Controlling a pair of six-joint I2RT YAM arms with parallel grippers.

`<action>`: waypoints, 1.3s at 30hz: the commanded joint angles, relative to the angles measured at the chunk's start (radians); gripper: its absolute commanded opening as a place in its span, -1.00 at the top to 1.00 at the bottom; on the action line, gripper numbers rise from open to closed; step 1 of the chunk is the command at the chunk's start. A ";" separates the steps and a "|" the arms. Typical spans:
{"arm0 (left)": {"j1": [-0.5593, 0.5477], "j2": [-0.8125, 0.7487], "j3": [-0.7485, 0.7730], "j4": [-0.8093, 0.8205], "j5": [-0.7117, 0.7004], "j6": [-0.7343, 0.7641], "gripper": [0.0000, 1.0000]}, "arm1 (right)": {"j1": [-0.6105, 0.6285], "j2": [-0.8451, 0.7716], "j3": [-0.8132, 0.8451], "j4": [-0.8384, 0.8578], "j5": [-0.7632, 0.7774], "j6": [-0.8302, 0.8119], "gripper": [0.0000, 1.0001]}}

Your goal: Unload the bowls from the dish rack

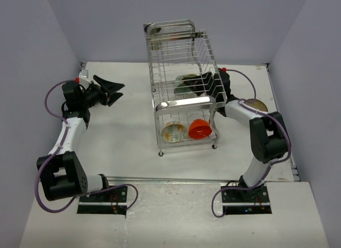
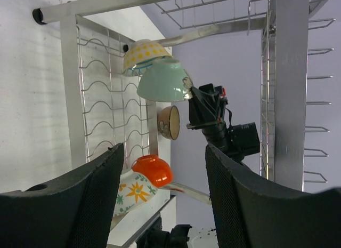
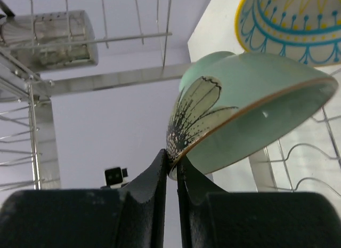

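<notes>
The chrome dish rack [image 1: 184, 102] stands mid-table. My right gripper [image 3: 171, 160] reaches into its lower tier and is shut on the rim of the greenish bowl [image 3: 250, 104], which also shows in the top view [image 1: 186, 82]. A yellow-rimmed patterned bowl [image 3: 293, 24] sits just behind it. In the lower tier lie the orange-red bowl [image 1: 200, 129] and the pale flowered bowl [image 1: 173, 132]. The brown bowl [image 1: 256, 104] stands on the table right of the rack. My left gripper [image 1: 109, 90] is open and empty, left of the rack.
The left wrist view looks through the rack [image 2: 69, 72] at the orange-red bowl [image 2: 153, 170], the flowered bowl [image 2: 133, 192], the greenish bowl [image 2: 164, 82] and my right gripper [image 2: 200, 101]. Walls close the table on three sides.
</notes>
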 commanded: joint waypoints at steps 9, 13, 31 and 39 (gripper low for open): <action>0.008 -0.048 -0.003 0.017 0.019 0.011 -0.28 | 0.016 -0.159 -0.086 0.123 -0.014 0.034 1.00; 0.008 -0.048 -0.005 0.014 0.017 0.014 -0.28 | 0.016 -0.160 -0.128 0.159 -0.008 0.040 1.00; 0.008 -0.038 -0.014 0.015 0.016 0.025 -0.28 | -0.059 -0.209 -0.362 0.500 -0.032 0.011 1.00; 0.008 -0.039 -0.025 0.018 0.017 0.029 -0.28 | -0.140 -0.261 -0.439 0.603 -0.120 -0.017 1.00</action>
